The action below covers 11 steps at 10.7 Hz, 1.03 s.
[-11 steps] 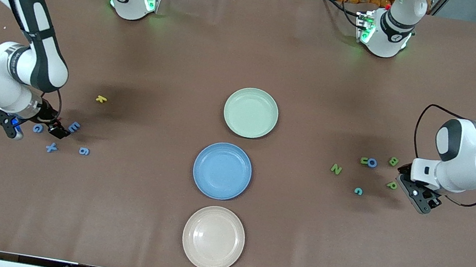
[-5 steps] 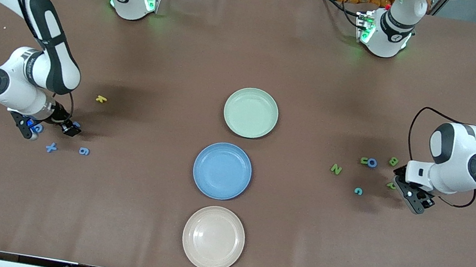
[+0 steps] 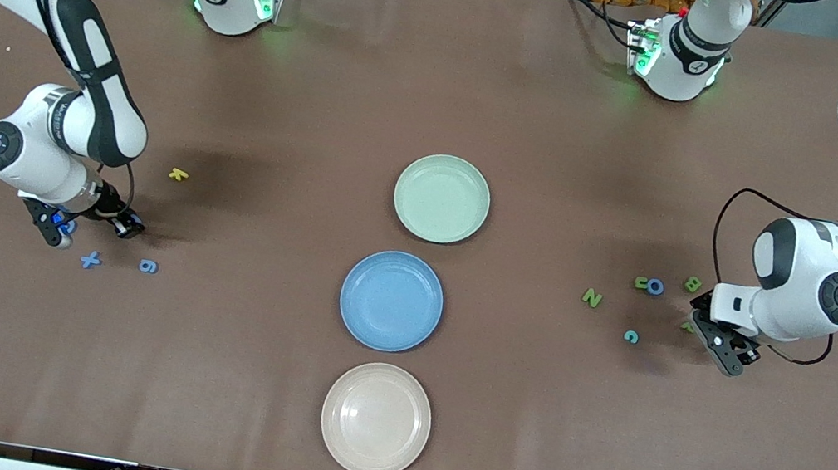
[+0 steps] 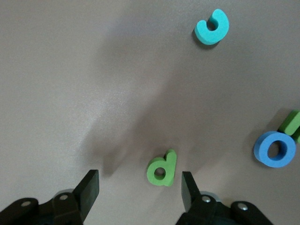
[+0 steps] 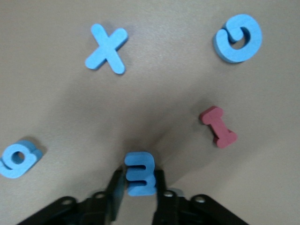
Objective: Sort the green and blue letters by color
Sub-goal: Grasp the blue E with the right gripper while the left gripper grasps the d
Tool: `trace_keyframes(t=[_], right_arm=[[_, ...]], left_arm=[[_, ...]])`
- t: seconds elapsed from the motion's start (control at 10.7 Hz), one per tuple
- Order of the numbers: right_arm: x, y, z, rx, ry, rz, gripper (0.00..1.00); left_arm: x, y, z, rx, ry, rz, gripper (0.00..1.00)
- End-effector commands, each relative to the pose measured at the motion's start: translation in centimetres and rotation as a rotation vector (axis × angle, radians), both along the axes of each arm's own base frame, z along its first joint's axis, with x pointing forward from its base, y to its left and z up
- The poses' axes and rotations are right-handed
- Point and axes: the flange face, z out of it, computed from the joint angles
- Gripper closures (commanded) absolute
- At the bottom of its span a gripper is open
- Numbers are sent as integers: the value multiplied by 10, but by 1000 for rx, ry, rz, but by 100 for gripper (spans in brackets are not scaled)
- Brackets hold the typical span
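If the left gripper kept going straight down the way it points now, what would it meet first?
Most likely the green P, lying between the open fingers of the left gripper; its height above the table is unclear.

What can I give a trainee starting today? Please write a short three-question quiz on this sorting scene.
1. True or false: the left gripper is shut on the green P.
2. What does the right gripper hold? A) nothing B) the blue E C) a plate
3. How many letters lie on the blue plate?

Key: 1 false, as it is open with a finger on either side of the P. 2 B. 3 none.
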Motion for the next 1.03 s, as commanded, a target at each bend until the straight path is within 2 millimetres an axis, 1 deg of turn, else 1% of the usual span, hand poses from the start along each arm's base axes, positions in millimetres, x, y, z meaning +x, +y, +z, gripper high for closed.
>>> trace_keyframes(t=[0.0,0.09,0.19,0.28,0.37,0.47,0.66,0.84,0.94], right_arm=[[-4,4,-16,6,2,-4,90],[-4,4,-16,5,2,3,94],[-4,3,-14,4,1,12,95],[-2,4,-10,5,-4,53,95],[1,4,0,5,-23,116,98],[5,3,10,6,-36,174,98],[16,7,37,11,-57,243,100],[32,37,62,30,-49,303,100],[39,61,72,33,-71,348,100]], left_arm=[[-2,-6,-5,-3,4,29,23],[-3,-6,-6,-4,7,30,24],[-4,-5,-9,-4,10,32,25],[-4,-5,-10,-6,5,33,28],[-3,-5,-11,-5,4,32,32],[-4,-5,-12,-5,5,32,41],[-4,-7,-17,-7,4,31,64],[-3,-8,-16,-7,1,28,94],[-3,-8,-14,-6,-2,26,100]])
